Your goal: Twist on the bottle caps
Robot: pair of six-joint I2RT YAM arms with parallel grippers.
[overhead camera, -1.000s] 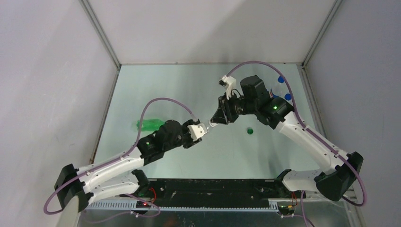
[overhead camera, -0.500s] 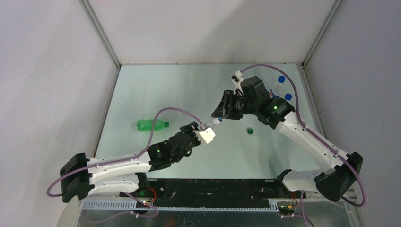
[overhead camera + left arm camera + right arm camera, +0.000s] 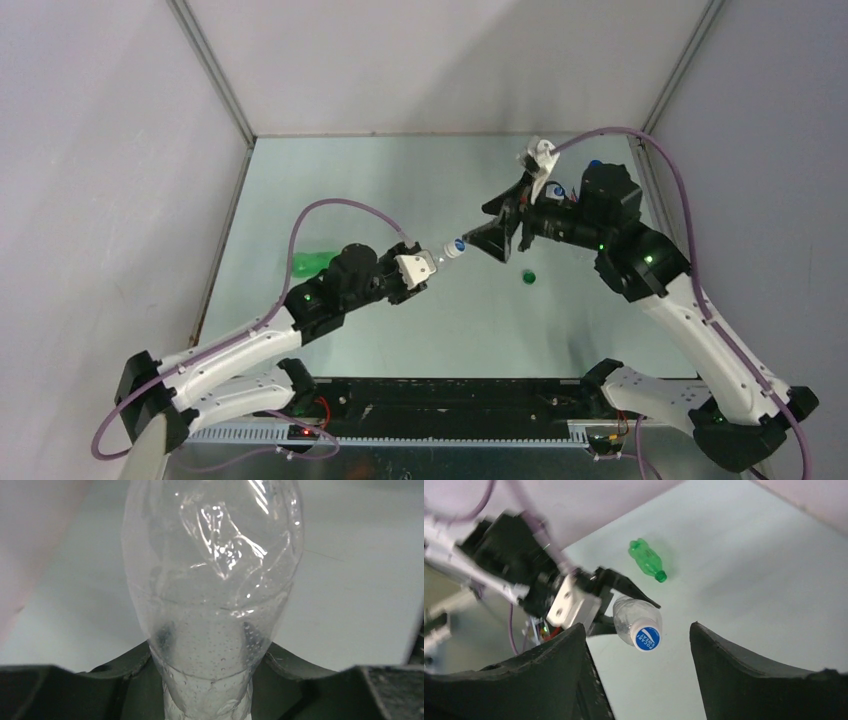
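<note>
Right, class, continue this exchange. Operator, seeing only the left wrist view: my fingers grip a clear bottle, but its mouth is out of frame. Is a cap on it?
Observer: Yes, a white cap with blue print sits on the clear bottle.
Operator: Is the other gripper on it?
Observer: No, the right gripper is open, neither finger touching the cap.
Operator: And the second cap?
Observer: A dark green cap lies loose on the table, apart from the green bottle lying on its side.

A pale green table [image 3: 380,180] stands between 3 grey walls [image 3: 440,60]. 2 blue bottle caps show at its far right.
</note>
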